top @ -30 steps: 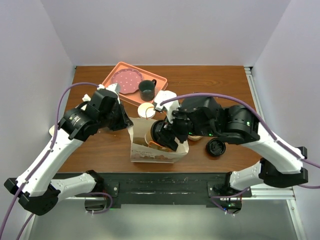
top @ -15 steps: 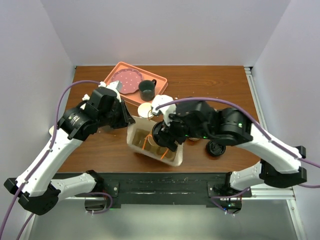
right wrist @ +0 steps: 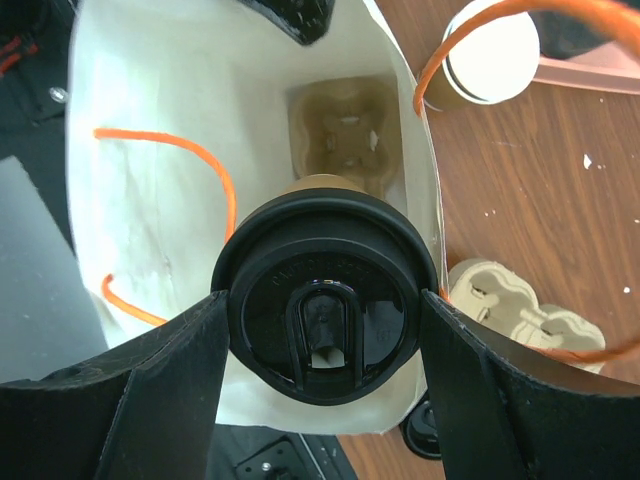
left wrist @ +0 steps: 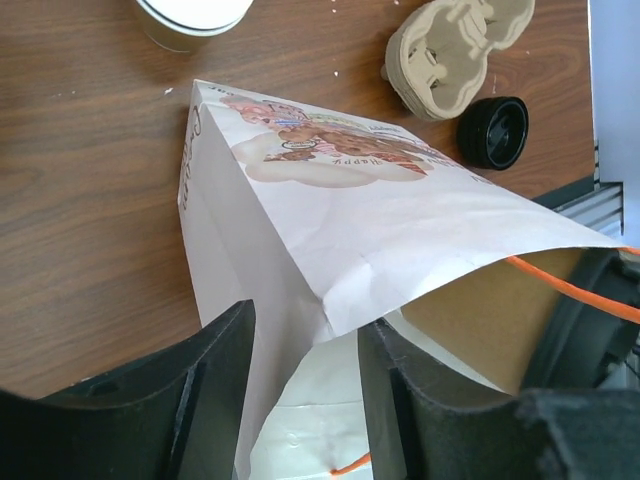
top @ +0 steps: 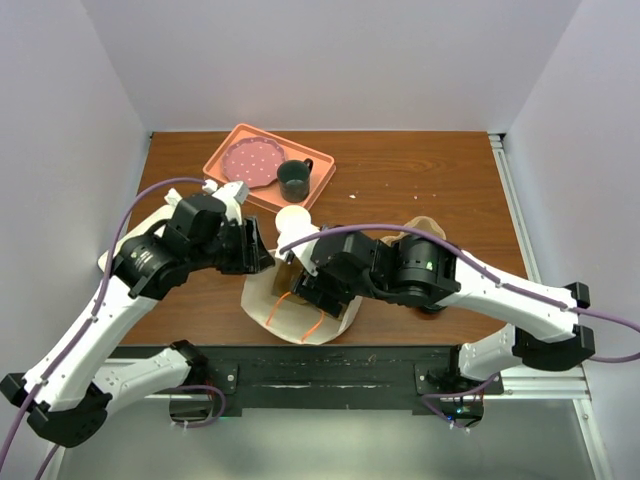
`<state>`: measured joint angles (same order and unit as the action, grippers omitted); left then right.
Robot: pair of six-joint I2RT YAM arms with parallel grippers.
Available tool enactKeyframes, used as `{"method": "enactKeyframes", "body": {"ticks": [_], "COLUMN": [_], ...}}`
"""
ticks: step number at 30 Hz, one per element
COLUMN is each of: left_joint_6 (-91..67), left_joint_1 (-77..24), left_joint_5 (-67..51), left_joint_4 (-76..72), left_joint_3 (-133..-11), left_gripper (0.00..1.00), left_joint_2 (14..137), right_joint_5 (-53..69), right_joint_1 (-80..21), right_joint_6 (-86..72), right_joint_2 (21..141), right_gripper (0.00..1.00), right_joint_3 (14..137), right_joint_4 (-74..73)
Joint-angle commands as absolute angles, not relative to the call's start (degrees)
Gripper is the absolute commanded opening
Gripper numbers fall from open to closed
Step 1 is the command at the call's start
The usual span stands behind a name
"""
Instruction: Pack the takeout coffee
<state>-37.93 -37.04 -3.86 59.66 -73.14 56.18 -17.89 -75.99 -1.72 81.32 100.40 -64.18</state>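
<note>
The takeout coffee (right wrist: 325, 270), a tan cup with a black lid, sits between the fingers of my right gripper (right wrist: 322, 312), which is shut on it at the mouth of the white paper bag (right wrist: 150, 200). A cardboard cup carrier (right wrist: 345, 135) lies at the bag's bottom. From above, the right gripper (top: 318, 290) covers the cup over the tilted bag (top: 292, 320). My left gripper (left wrist: 305, 390) stands open at the bag's left rim (left wrist: 350, 225), with the paper wall loose between its fingers. In the top view the left gripper (top: 262, 255) is beside the bag.
An orange tray (top: 318, 160) at the back holds a pink plate (top: 250, 160) and a dark green mug (top: 293, 180). A white-lidded cup (top: 293, 220) stands behind the bag. A second cardboard carrier (left wrist: 455, 50) and a loose black lid (left wrist: 493, 130) lie right of the bag.
My left gripper has let go of the bag's rim and opened. The bag has tipped toward the near edge. The right gripper has moved down with the cup into the bag's mouth.
</note>
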Motion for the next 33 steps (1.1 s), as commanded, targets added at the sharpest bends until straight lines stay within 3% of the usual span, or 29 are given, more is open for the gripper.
{"method": "enactKeyframes", "body": {"ticks": [1, 6, 20, 33], "left_joint_6": [-33.9, -33.5, -33.2, -35.0], "left_joint_1": [-37.0, -37.1, -37.0, -37.0], "left_joint_5": [-6.5, -7.6, -5.1, -2.1], "left_joint_4": [59.0, 59.2, 62.3, 65.5], "left_joint_3": [-71.5, -70.8, -72.2, -72.0], "left_gripper": [0.52, 0.54, 0.40, 0.35], "left_joint_2": [53.9, 53.1, 56.0, 56.2], "right_joint_5": [-22.7, -22.6, -29.7, -29.9], "right_joint_1": [-76.5, -76.5, -76.3, -76.4], "right_joint_6": [1.6, 2.2, -2.0, -3.1], "right_joint_2": [78.9, 76.6, 74.1, 71.0], "right_gripper": [0.30, 0.30, 0.31, 0.31], "right_joint_3": [98.1, 94.7, 96.5, 94.6], "right_joint_4": [-61.7, -58.6, -56.8, -56.2]}}
